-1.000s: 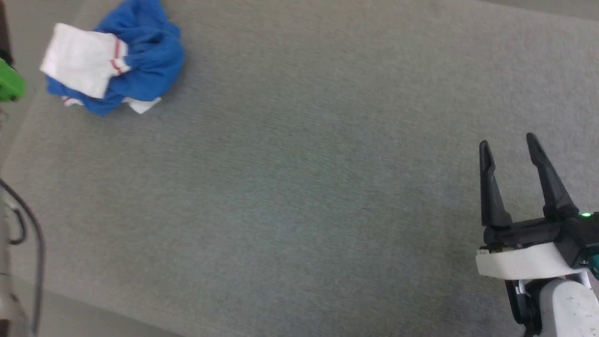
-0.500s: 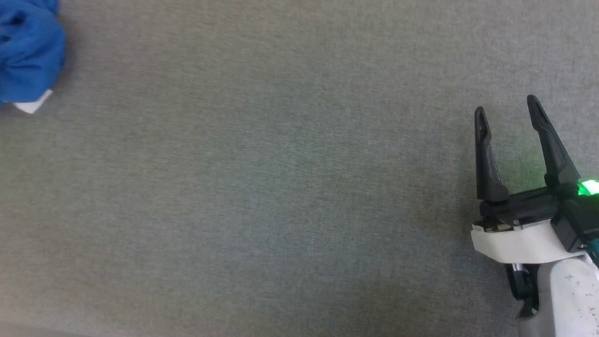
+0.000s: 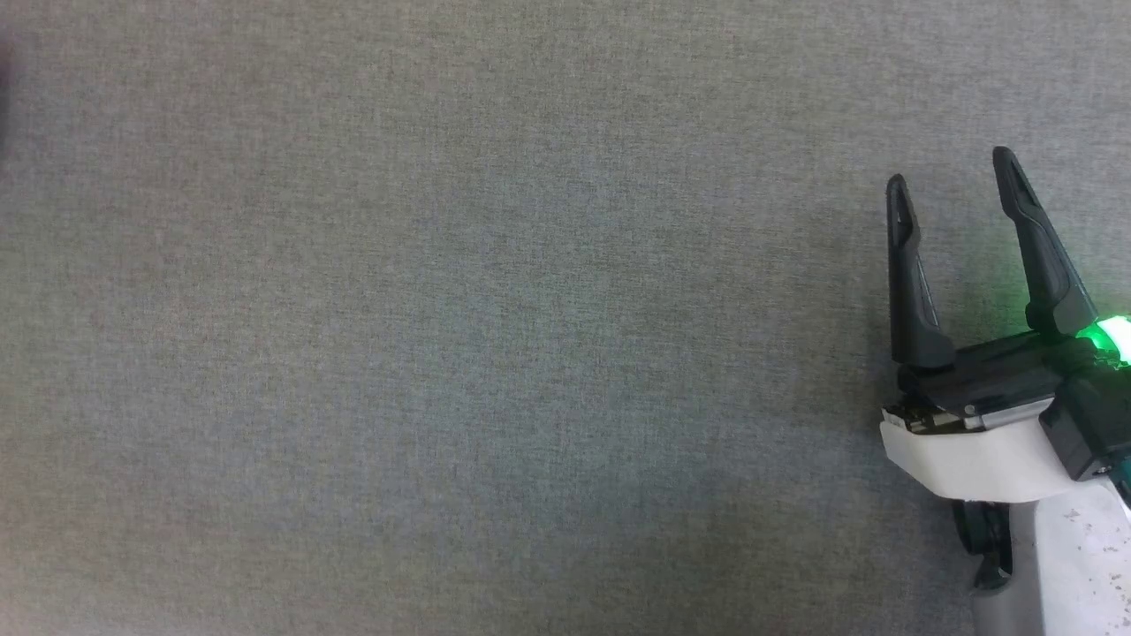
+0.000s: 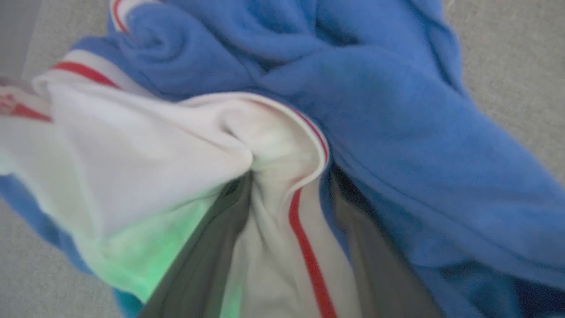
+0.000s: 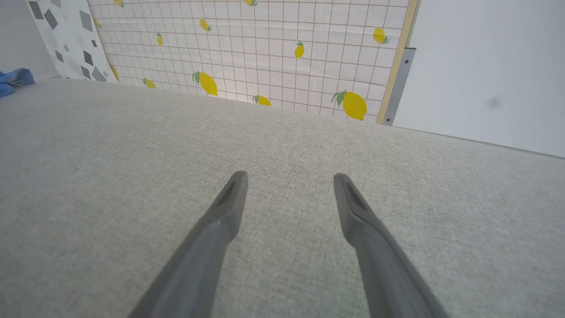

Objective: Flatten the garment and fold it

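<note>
**Head view.** A grey cloth-covered surface (image 3: 442, 309) spans the frame. At the lower right the right gripper (image 3: 950, 172) points up the frame, its 2 dark fingers spread wide with nothing between them. A green light (image 3: 1109, 336) glows at its base, above the pale forearm (image 3: 1078, 574).

**Left wrist view.** The garment (image 4: 397, 132) lies bunched on the grey surface, close to the lens: blue folds take the upper and right parts of the frame, and a white sleeve (image 4: 132, 145) with a red stripe (image 4: 309, 260) takes the left and centre. The left gripper (image 4: 291, 181) rises from the bottom edge. Its 2 fingers straddle a ridge of the white sleeve, and their tips are buried in the cloth (whether they pinch it yet or merely flank it cannot be told). A green glow tints the white fabric at the lower left.

**Right wrist view.** The right gripper's fingers stand apart over bare grey surface, touching nothing. A small blue corner of the garment (image 5: 13, 79) shows at the far upper left edge, well apart from them. Behind the surface stand a lemon-print tiled panel (image 5: 265, 53) and a white wall (image 5: 485, 66).
</note>
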You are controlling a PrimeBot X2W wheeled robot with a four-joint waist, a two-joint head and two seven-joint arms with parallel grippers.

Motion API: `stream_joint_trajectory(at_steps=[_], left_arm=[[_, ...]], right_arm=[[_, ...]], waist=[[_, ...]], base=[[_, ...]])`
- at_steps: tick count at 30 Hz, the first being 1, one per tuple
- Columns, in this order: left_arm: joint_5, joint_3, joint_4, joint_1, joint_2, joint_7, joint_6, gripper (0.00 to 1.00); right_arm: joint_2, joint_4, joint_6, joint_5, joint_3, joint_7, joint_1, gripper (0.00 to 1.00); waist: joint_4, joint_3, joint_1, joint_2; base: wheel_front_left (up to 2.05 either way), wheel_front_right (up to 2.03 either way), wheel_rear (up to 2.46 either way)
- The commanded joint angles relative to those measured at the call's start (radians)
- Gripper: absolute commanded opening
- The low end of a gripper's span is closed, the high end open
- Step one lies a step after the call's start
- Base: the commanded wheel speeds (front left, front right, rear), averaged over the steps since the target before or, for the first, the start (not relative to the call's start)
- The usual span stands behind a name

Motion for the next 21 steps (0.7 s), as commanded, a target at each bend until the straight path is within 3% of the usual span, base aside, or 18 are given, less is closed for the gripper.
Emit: stream_joint_trajectory(at_steps=[1,12,21], left_arm=[[0.009,-0.041,0.032,0.040,-0.039,0.002,-0.001,0.00],[-0.001,-0.106,-0.054,0.027,0.044,-0.110,-0.001,0.00],[-0.014,-0.296,-0.309,-0.027,0.095,-0.150,-0.001,0.00]], right_arm=[[-0.007,0.019,-0.002,-0.009,-0.009,0.000,-0.006,1.00],[-0.003,0.054,-0.002,0.011,-0.017,0.000,0.034,1.00],[0.000,0.081,-0.002,0.053,-0.024,0.000,0.096,1.00]], waist=[[0.002,-0.018,0.0001,-0.0001],[0.009,-0.200,0.0001,-0.0001],[0.001,-0.390,0.0001,-0.0001]], base=[[0.00,0.00,0.00],[0.00,0.00,0.00],[0.00,0.00,0.00]])
